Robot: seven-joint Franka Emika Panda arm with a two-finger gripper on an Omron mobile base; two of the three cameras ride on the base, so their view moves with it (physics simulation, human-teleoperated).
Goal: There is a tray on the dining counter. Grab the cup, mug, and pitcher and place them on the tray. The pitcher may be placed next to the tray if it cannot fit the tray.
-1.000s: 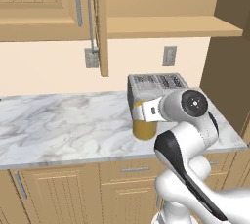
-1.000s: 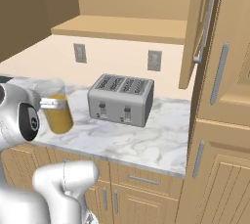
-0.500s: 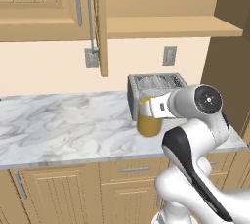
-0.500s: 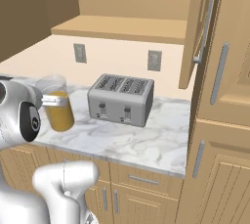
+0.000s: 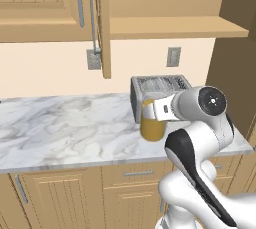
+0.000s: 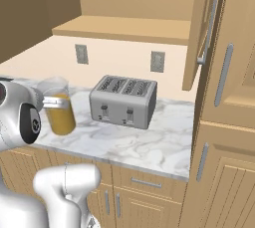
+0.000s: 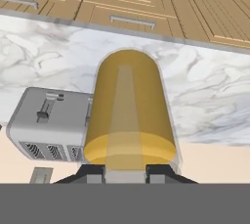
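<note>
My gripper (image 5: 159,109) is shut on the pitcher (image 5: 151,124), a clear glass cylinder with orange juice in its lower part. It grips the pitcher near the top and holds it upright, just over the marble worktop and in front of the toaster. From the right side the pitcher (image 6: 61,116) hangs from the gripper (image 6: 54,103) to the left of the toaster. Looking along the hand, the pitcher (image 7: 128,115) runs away from the gripper (image 7: 127,173). The tray, cup, mug and dining counter are out of view.
A silver four-slot toaster (image 5: 161,89) (image 6: 124,101) stands right behind the pitcher on the marble worktop (image 5: 65,133) over wooden drawers. An upper cabinet door (image 5: 104,23) hangs open above. A tall wooden cabinet (image 6: 224,122) bounds the worktop's right end.
The wrist has swung a little to the right in the left base view over the last second. The pitcher stays gripped and has barely shifted.
</note>
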